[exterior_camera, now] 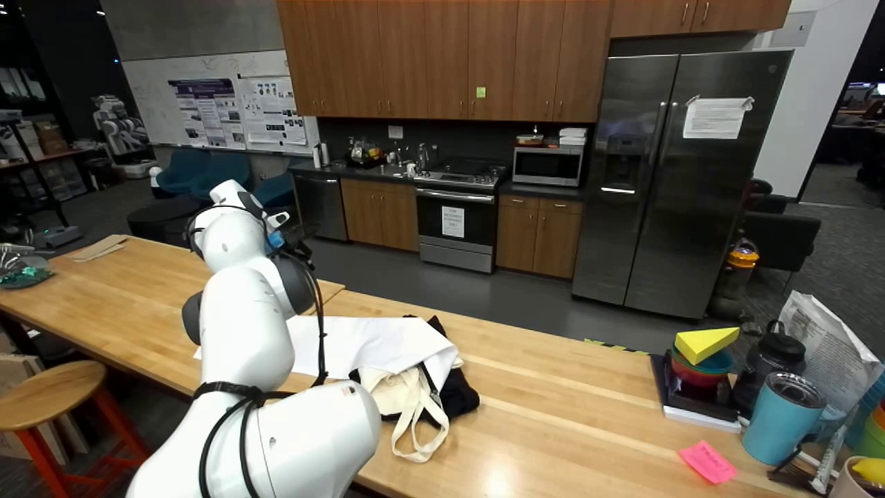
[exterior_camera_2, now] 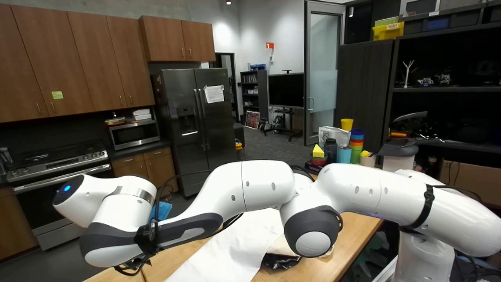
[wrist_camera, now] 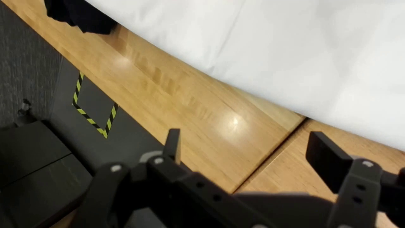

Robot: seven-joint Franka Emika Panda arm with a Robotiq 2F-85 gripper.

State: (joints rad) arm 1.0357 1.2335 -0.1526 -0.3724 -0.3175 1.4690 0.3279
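White sheet [wrist_camera: 284, 57] lies across the wooden counter [exterior_camera: 553, 401], filling the upper right of the wrist view. The claw [wrist_camera: 245, 142] hangs beside the sheet's edge, its two fingers spread wide apart, with wood and the dark seam [wrist_camera: 270, 155] between two sections of the counter showing in the gap.

In an exterior view, one end of the sheet partly covers a cream tote bag [exterior_camera: 393, 387], whose straps trail onto the wood; a black bundle [exterior_camera: 460, 394] pokes out beside it. The white robot arm [exterior_camera: 245, 325] stands in the way in both exterior views, hiding part of the sheet.

Well apart from the sheet, toward one end, are a blue tumbler [exterior_camera: 781, 422], a black bottle [exterior_camera: 767, 366] and stacked bowls [exterior_camera: 695, 377] topped by a yellow wedge [exterior_camera: 706, 344]. A pink sticky note [exterior_camera: 707, 462] lies near the tumbler. A wooden-topped stool [exterior_camera: 52, 394] stands beside the counter.

Beyond, a stove [exterior_camera: 432, 214], a microwave [exterior_camera: 546, 166] and a dark steel refrigerator [exterior_camera: 698, 200] line the kitchen wall below brown cabinets [exterior_camera: 442, 55]. Black-and-yellow tape [wrist_camera: 91, 121] marks the grey floor [exterior_camera: 442, 287].
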